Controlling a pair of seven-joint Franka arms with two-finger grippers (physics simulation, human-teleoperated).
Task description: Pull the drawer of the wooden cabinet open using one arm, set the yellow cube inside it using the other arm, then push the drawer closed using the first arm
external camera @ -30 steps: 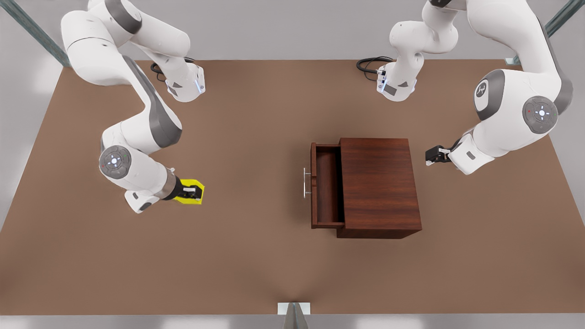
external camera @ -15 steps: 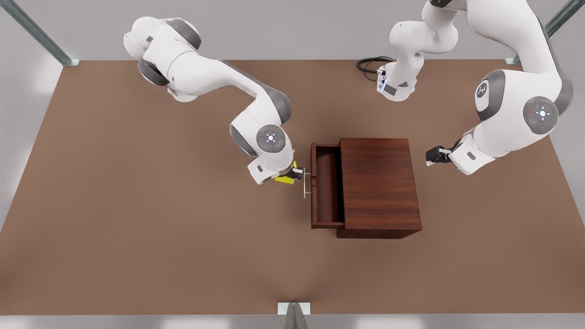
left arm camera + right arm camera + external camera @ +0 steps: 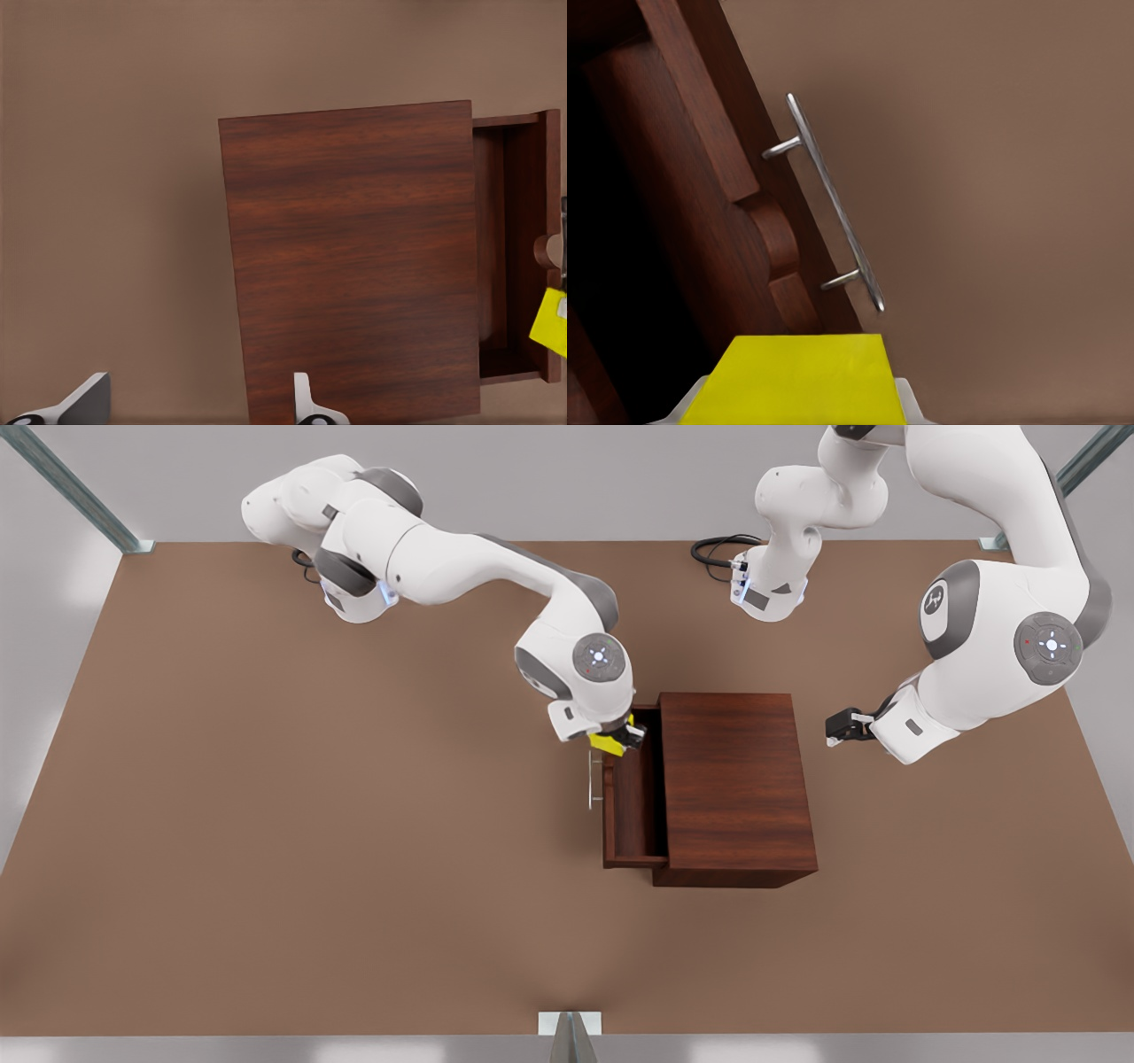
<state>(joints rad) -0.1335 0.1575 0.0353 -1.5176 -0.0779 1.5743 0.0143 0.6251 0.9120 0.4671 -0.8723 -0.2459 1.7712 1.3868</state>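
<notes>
The wooden cabinet [image 3: 735,779] stands mid-table with its drawer [image 3: 633,806] pulled out toward the front view's left, silver handle [image 3: 591,781] on its front panel. My right gripper [image 3: 623,741] is shut on the yellow cube [image 3: 609,744] and hovers over the drawer's far end, just inside the front panel. In the right wrist view the cube [image 3: 797,376] sits lower in the picture than the drawer front [image 3: 709,204] and handle [image 3: 833,204]. My left gripper [image 3: 834,727] waits open past the cabinet's back side, at the front view's right; its fingertips [image 3: 306,400] face the cabinet [image 3: 354,257].
The brown table [image 3: 310,868] spreads wide on the front view's left and in front of the cabinet. Both arm bases [image 3: 766,593] and a black cable [image 3: 718,549] sit along the far edge. A small bracket [image 3: 570,1024] marks the near edge.
The right arm carried the yellow cube from the table at the front view's left across to above the open drawer. The left arm stayed still.
</notes>
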